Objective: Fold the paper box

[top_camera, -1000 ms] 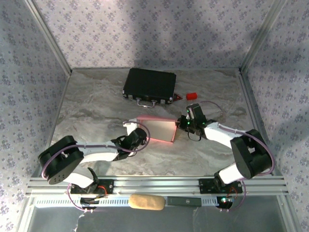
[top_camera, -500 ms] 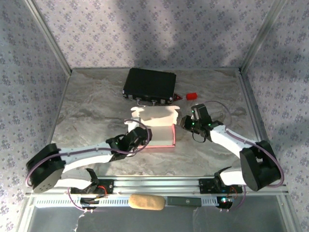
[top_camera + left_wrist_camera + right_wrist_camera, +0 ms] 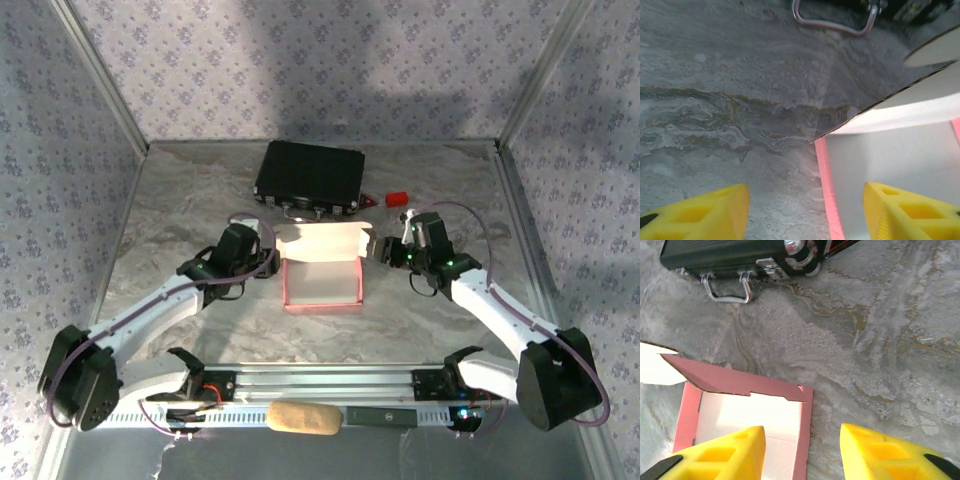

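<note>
Twin arms, white and black.
Left arm [image 3: 150,310], right arm [image 3: 495,300]: white links, black joints, purple cables; left gripper [image 3: 805,200], right gripper [image 3: 801,440] yellow-fingered.

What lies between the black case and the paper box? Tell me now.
Bare marble tabletop, seen in the right wrist view, between the black case and the paper box.

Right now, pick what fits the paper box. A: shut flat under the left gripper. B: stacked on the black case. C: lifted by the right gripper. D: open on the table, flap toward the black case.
D: the paper box lies open on the table, pale inside showing, flap toward the black case; the left gripper and right gripper are open at its sides.
</note>
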Controlling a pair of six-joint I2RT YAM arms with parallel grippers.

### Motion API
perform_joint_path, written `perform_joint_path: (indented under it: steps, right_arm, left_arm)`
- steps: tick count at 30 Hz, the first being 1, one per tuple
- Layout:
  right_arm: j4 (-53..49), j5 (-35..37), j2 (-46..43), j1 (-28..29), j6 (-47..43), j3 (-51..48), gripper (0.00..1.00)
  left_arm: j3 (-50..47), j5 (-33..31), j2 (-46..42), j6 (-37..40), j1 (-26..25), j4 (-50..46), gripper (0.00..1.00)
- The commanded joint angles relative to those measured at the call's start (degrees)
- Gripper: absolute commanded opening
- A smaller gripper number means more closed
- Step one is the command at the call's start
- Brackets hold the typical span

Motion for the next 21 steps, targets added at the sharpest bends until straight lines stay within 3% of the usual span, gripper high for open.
perform_joint_path:
  steps: [1,8,21]
  right_arm:
    - [-2.4,-4.2,2.0,0.2,-6.3,3.7,0.47]
    - [-3.6,-1.7,6.6,4.1,-11.1,6.5,0.48]
    - [0.7,1.4,13.2,2.9,-13.1,7.6,0.44]
  left_arm:
    - [3.3,12.0,3.2,11.0,2.6,0.5,0.61]
    - [6.0,13.0,10.1,16.9,3.2,1.2,0.61]
    - [9.0,9.0,13.9,19.6,3.4,1.3,0.55]
